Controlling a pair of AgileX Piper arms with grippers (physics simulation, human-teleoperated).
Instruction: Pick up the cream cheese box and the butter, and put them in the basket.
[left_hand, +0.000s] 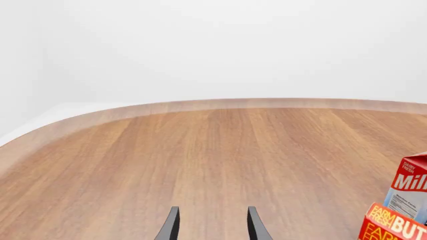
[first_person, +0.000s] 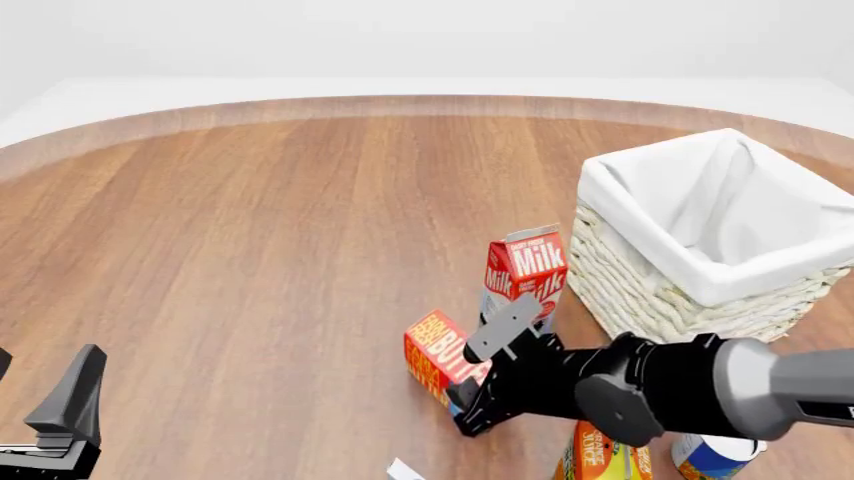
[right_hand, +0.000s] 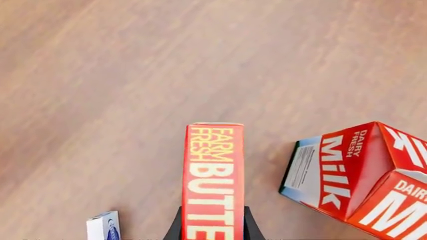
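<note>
The butter (first_person: 435, 358) lies on the wooden surface (first_person: 267, 250) beside the milk carton (first_person: 525, 272), left of the basket (first_person: 707, 240), with the right end effector (first_person: 483, 378) clenched on its near end. The left end effector (left_hand: 211, 225) hangs released over bare wood.

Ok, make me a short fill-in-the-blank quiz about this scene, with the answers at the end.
1. The right gripper has its fingers on either side of the ____ box.
2. The red carton standing between the butter and the basket is labelled ____.
3. The basket is lined with ____ cloth.
4. The left gripper holds ____.

Answers: butter; Milk; white; nothing
</note>
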